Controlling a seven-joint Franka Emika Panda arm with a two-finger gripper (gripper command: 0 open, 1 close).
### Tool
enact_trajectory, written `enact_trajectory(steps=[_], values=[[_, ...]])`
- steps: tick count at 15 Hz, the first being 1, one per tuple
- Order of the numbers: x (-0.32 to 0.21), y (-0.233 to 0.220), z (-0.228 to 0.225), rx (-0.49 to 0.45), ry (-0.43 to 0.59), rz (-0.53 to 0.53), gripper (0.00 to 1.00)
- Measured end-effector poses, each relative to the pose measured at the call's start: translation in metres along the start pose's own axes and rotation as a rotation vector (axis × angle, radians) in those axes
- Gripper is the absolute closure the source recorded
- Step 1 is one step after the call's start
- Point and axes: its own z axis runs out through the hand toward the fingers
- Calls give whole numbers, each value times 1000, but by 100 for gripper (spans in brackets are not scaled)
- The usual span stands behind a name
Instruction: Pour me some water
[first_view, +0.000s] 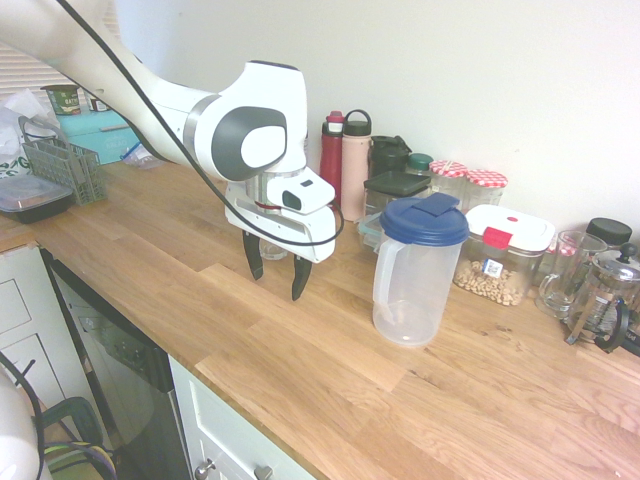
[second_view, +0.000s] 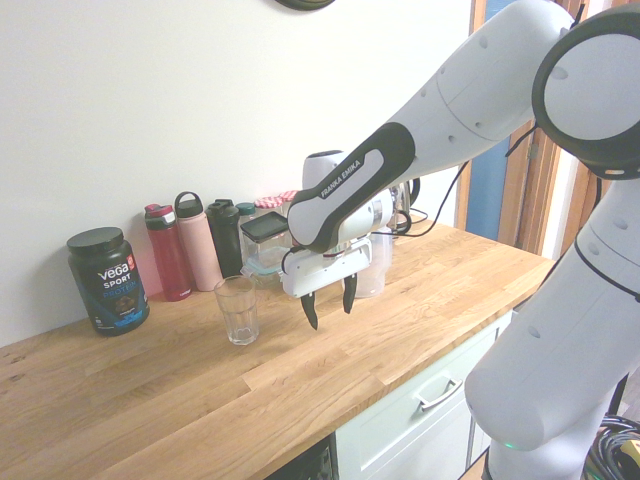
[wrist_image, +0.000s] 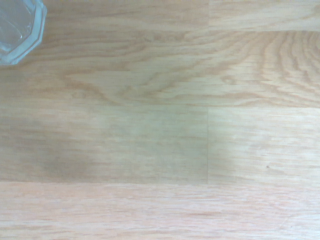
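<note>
A clear plastic pitcher with a blue lid stands on the wooden counter, to the right of my gripper in the first exterior view. In the second exterior view the arm hides most of the pitcher. An empty drinking glass stands upright on the counter just beside my gripper. The wrist view catches only the base of the glass in one corner. My gripper hangs a little above the bare wood, fingers pointing down, open with nothing between them.
Red, pink and dark bottles line the wall with several jars, a nut container, a glass mug and a French press. A black Vega tub stands by the wall. The counter's front edge is close.
</note>
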Motion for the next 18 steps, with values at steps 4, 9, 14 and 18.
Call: enact_trajectory(steps=[4,9,14,18], values=[[3,-2,-20,14,19,-2,0],[-13,41,-133,92,113,-11,0],[-11,102,-180,122,167,36,0],[15,143,-170,147,197,79,0]])
